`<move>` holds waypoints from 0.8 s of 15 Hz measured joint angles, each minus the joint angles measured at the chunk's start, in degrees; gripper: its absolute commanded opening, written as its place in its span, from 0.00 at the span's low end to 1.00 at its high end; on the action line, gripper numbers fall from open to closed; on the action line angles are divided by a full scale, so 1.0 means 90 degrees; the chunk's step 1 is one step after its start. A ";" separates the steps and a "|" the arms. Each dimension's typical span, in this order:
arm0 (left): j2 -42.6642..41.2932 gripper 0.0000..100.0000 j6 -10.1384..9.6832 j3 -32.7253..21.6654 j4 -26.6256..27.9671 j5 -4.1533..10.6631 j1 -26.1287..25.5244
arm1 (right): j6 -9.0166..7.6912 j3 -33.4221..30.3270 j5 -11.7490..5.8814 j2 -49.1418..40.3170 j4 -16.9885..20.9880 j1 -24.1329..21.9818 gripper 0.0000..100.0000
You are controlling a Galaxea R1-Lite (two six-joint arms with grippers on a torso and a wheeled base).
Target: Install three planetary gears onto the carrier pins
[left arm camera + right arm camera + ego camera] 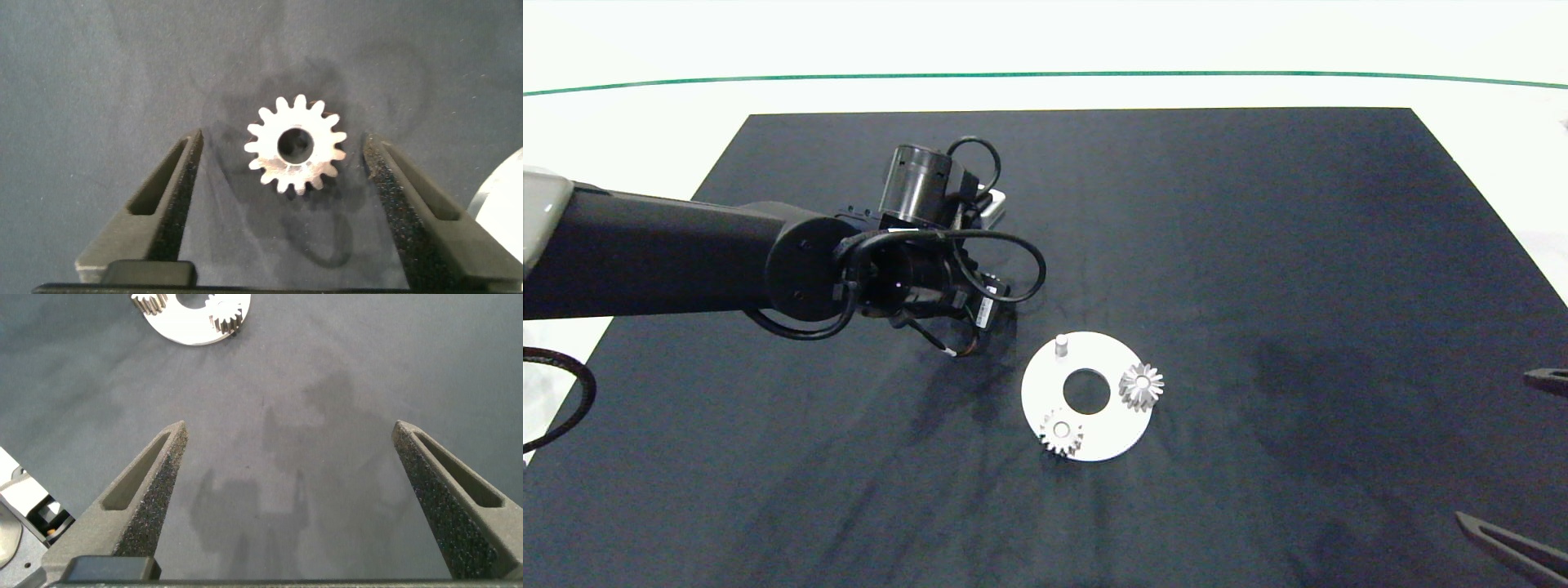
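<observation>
Two gears already sit on the disc (pixel 1094 437), a flat white ring with a large round centre hole, lying on the dark mat (pixel 1258 245). Taking that disc as the landmark and going from left to right: the left arm (pixel 670 253), a dark matte tube hung with looped black cables, reaches in from the left and ends just up and left of the disc. Its gripper (pixel 282 184) points down at the mat, hidden under the wrist from above. The wrist camera shows its two grey fingers (pixel 167 200), wedge-shaped with gritty inner pads, spread wide on either side of the third gear (pixel 295 144). That gear is silvery metal with pointed teeth and a round bore, lying flat on the mat, clear of both pads and just beside the disc's rim.

On the disc itself, one bare pin (pixel 1061 345), a short pale cylinder, stands upright at the far-left part of the ring. A gear (pixel 1061 433) sits on the near-left part, its teeth overhanging the rim. Another gear (pixel 1141 386) sits on the right side, beside the centre hole.

Well to the right of the disc, the right gripper (pixel 286 486) hangs over bare mat, its rough grey fingers (pixel 143 494) spread wide and holding nothing.
</observation>
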 measured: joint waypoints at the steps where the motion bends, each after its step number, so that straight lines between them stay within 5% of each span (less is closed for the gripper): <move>1: 0.0009 0.72 0.0000 -0.0022 -0.0001 -0.0003 -0.0028 | -0.0003 0.0000 0.0003 0.0005 0.0000 0.0000 1.00; 12: 0.0028 0.50 0.0009 -0.0068 0.0012 0.0003 -0.0126 | -0.0003 0.0026 0.0003 0.0027 -0.0009 0.0000 1.00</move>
